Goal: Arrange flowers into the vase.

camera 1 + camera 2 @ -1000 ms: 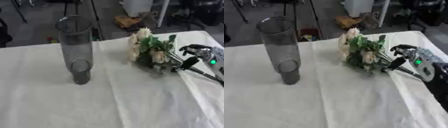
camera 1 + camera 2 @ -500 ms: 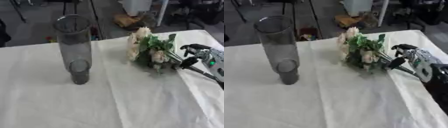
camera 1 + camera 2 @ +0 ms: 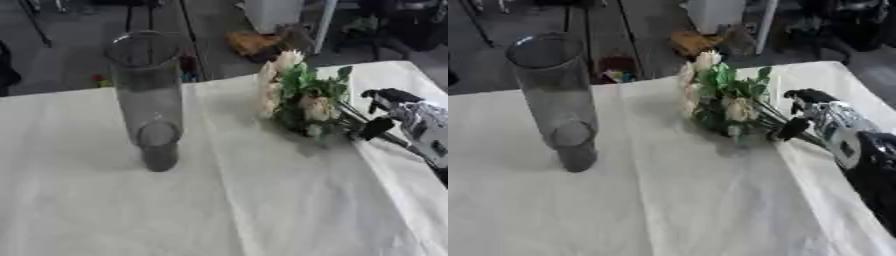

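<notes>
A tall clear glass vase (image 3: 147, 95) stands upright on the white tablecloth, left of centre. A bunch of cream flowers with green leaves (image 3: 302, 97) lies on its side at the right, blooms pointing to the left. Its stems (image 3: 776, 120) run toward the right edge. My right hand (image 3: 833, 122) comes in from the right at the stem end. It is open, with one dark finger (image 3: 805, 95) above the stems and the thumb (image 3: 789, 129) down beside them. My left hand shows in neither view.
The table's far edge (image 3: 219, 82) runs just behind the vase and flowers, with floor, stands and a brown object (image 3: 254, 42) beyond it. The cloth (image 3: 219, 200) in front lies flat with a few creases.
Nothing clear has changed; my right hand stays at the stem end of the flowers and the vase has not moved.
</notes>
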`<state>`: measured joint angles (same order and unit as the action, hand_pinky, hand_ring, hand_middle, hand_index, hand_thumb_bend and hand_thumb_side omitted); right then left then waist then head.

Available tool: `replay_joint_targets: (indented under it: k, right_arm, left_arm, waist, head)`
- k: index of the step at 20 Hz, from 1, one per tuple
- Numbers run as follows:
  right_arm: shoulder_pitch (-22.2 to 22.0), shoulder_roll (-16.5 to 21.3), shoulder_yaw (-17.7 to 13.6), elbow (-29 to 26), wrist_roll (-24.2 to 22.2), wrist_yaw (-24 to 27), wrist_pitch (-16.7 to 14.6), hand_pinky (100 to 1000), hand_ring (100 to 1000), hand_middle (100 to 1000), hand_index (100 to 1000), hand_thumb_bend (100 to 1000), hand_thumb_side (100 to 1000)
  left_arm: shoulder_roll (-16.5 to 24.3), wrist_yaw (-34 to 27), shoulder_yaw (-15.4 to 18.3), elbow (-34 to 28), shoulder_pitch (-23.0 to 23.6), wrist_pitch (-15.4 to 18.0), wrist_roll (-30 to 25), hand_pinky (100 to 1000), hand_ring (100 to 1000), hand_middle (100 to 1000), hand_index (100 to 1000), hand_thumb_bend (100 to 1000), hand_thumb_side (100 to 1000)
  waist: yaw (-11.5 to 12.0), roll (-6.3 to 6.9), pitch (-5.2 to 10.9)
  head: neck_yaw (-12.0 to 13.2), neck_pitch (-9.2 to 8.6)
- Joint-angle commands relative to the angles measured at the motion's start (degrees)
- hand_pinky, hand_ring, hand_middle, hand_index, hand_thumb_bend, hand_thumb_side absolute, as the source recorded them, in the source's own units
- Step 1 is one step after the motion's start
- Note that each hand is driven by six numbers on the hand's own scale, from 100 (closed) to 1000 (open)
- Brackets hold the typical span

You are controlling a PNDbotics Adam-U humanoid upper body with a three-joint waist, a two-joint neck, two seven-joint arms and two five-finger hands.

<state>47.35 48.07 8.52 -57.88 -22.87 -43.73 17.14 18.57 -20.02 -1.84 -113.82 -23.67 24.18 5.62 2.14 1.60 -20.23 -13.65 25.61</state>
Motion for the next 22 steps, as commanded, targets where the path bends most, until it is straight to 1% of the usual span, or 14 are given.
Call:
replay_joint_targets:
  k: [1,3,4,6,7,8,10,12,13,18,19,20,21,22]
  right_arm:
    - [0.75,1.56,-0.87,-0.71,0.43,0.66,-0.23,686,810,599,1000,352,333]
    - [0.28,1.91,-0.96,-1.27,1.33,1.53,-0.30,627,760,584,1000,305,342]
    - [0.07,2.05,-0.97,-1.52,1.69,2.02,-0.33,577,725,567,1000,273,345]
    - [-0.18,2.19,-0.91,-1.81,2.08,2.98,-0.40,555,696,552,1000,238,344]
    - [-0.25,2.23,-0.87,-1.89,2.16,3.42,-0.44,539,669,542,1000,220,338]
    - [-0.31,2.26,-0.82,-1.96,2.20,3.80,-0.51,516,615,527,1000,201,326]
    - [-0.39,2.34,-0.71,-2.09,2.23,4.38,-0.78,497,567,503,1000,178,328]
    - [-0.42,2.39,-0.66,-2.21,2.51,4.71,-0.98,481,558,466,1000,144,332]
    - [-0.45,2.41,-0.62,-2.25,2.67,4.86,-1.04,472,551,461,1000,128,337]
    - [-0.56,2.50,-0.50,-2.34,3.12,5.31,-1.17,470,549,460,1000,122,338]
    - [-0.62,2.55,-0.47,-2.62,3.37,5.40,-1.34,461,544,364,1000,100,489]
    - [-0.80,2.64,-0.39,-2.97,3.79,5.48,-1.54,461,544,359,1000,100,503]
    - [-0.99,2.72,-0.25,-3.21,4.18,5.48,-1.68,463,525,304,1000,100,611]
    - [-1.15,2.78,-0.05,-3.37,4.45,5.38,-1.85,465,520,284,1000,100,637]
  left_arm:
    - [0.39,0.44,0.09,-0.77,-0.61,0.07,-0.12,841,806,863,924,100,849]
    - [0.37,0.47,0.05,-0.77,-0.63,0.07,-0.14,841,806,863,924,100,849]
    - [0.36,0.47,0.04,-0.77,-0.64,0.06,-0.15,841,806,863,924,100,849]
    - [0.32,0.48,0.03,-0.77,-0.65,0.03,-0.17,842,806,863,924,100,849]
    - [0.33,0.50,0.04,-0.77,-0.64,0.04,-0.18,841,805,863,924,100,849]
    - [0.34,0.52,0.06,-0.77,-0.62,0.06,-0.18,842,805,863,924,100,848]
    - [0.35,0.55,0.10,-0.77,-0.58,0.09,-0.14,842,805,863,924,100,849]
    - [0.36,0.59,0.07,-0.77,-0.58,0.09,-0.19,842,805,863,923,100,848]
    - [0.37,0.59,0.05,-0.77,-0.61,0.10,-0.23,842,805,863,923,100,848]
    - [0.39,0.56,0.05,-0.77,-0.66,0.08,-0.28,842,805,863,923,100,849]
    - [0.42,0.56,0.02,-0.77,-0.72,0.09,-0.32,842,805,863,922,100,848]
    - [0.45,0.56,0.00,-0.77,-0.78,0.10,-0.36,842,805,863,922,100,848]
    - [0.46,0.55,0.01,-0.77,-0.80,0.10,-0.38,842,805,863,922,100,848]
    - [0.47,0.53,0.02,-0.77,-0.81,0.11,-0.37,842,805,863,922,100,848]
  waist:
    - [-0.06,-0.15,0.95]
    - [-0.06,-0.14,0.92]
    - [-0.06,-0.14,0.90]
    - [-0.05,-0.15,0.88]
    - [-0.03,-0.14,0.87]
    - [0.00,-0.13,0.87]
    - [0.02,-0.10,0.87]
    - [-0.03,-0.08,0.85]
    - [-0.08,-0.08,0.84]
    - [-0.16,-0.08,0.81]
    - [-0.22,-0.09,0.78]
    - [-0.26,-0.10,0.76]
    - [-0.24,-0.10,0.75]
    - [-0.20,-0.11,0.75]
  head:
    - [0.06,-0.25]
    - [0.12,-0.27]
    - [0.13,-0.27]
    - [0.19,-0.27]
    - [0.23,-0.34]
    - [0.30,-0.34]
    - [0.43,-0.24]
    - [0.57,-0.13]
    - [0.68,-0.07]
    - [0.83,-0.03]
    - [0.89,-0.09]
    - [0.93,-0.15]
    - [0.95,-0.19]
    - [0.97,-0.24]
